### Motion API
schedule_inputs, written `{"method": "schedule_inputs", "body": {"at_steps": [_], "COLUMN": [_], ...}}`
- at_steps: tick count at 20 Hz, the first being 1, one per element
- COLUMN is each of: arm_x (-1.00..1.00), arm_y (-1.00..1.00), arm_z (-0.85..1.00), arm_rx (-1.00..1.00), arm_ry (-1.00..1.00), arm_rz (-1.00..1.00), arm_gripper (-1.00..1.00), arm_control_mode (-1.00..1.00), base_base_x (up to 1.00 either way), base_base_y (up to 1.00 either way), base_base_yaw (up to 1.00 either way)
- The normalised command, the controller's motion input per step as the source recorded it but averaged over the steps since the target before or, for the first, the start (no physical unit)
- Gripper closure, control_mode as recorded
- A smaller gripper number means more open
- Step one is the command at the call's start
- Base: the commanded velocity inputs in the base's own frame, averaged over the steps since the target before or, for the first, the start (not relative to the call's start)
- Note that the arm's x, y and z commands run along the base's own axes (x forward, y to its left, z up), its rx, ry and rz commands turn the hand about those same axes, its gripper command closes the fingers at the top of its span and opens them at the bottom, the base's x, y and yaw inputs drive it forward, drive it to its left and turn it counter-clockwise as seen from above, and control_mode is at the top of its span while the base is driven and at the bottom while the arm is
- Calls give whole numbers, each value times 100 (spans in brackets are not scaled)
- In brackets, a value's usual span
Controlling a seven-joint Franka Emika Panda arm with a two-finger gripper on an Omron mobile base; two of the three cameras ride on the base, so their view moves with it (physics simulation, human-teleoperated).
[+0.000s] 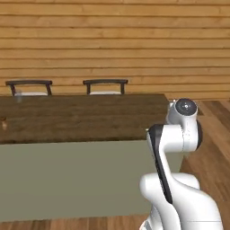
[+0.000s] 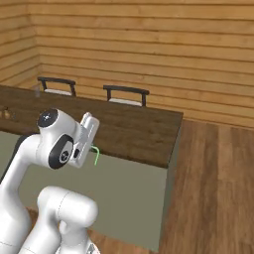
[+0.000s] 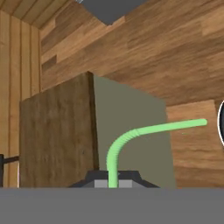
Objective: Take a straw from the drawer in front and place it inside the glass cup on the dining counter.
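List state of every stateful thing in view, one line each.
tool: shut on the straw
straw: green, held near its bend, bent over at the ribbed neck, not yet in a cup
glass cup: upright on the far left of the dining counter, no straw in it
chairs: tucked in at the counter's far side

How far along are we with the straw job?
Done: the bendy green plastic straw is out of the drawer, clamped between the dark fingers. In hand: carrying it beside the long dark brown wood-grain dining counter. Left: reach the faint clear glass cup at the counter's far end and drop the straw in.
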Motion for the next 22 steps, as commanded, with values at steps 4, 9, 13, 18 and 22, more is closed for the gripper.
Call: {"method": "schedule_inputs", "body": {"at_steps": [4,9,13,18,22], "arm_x": [0,0,0,0,0], "arm_y": [0,0,0,0,0], "arm_z": [0,0,0,0,0], "arm_rx": [0,0,0,0,0], "arm_ry": [0,0,0,0,0], "arm_rz": [0,0,0,0,0], "arm_gripper": [100,100,100,100,100], "arm_control_mode": [100,100,100,100,100], "base_base_x": [16,22,25,40,81], "base_base_y": [-100,-100,-100,-100,-55], "base_base_yaw": [-24,-15,-12,-10,1]}}
